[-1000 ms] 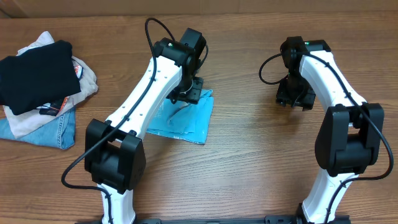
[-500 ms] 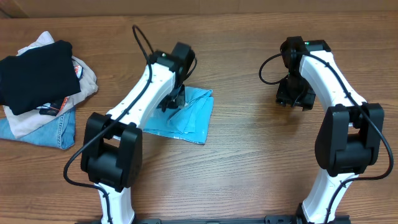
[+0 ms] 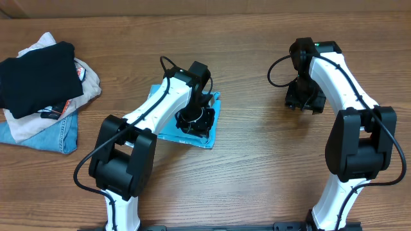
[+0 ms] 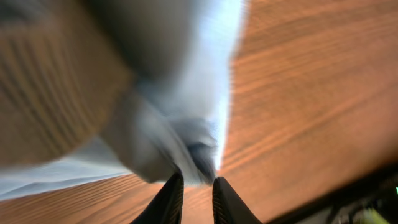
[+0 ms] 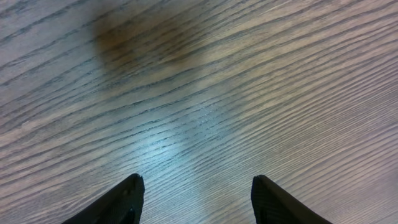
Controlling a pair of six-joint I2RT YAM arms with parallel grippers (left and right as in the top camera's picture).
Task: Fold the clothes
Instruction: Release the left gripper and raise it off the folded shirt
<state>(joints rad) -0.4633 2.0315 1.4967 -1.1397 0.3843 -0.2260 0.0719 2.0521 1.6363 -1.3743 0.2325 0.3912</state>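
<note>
The light blue T-shirt [image 3: 167, 130] lies folded into a small rectangle on the wooden table, left of centre. My left gripper [image 3: 196, 119] is down on its right part. In the blurred left wrist view the fingers [image 4: 196, 186] are nearly together, with a raised fold of the pale blue T-shirt [image 4: 205, 74] at their tips. My right gripper [image 3: 302, 99] hovers over bare wood at the right, far from the shirt. Its fingers [image 5: 199, 186] are partly open and empty.
A pile of other clothes sits at the far left edge: a black folded garment [image 3: 35, 67] on top, a beige one [image 3: 88, 82] under it, and blue jeans [image 3: 48, 136] at the bottom.
My left gripper has swept from the shirt's upper edge to the left, then down and right over it. The shirt's outline looks about the same. The right arm has not moved.
</note>
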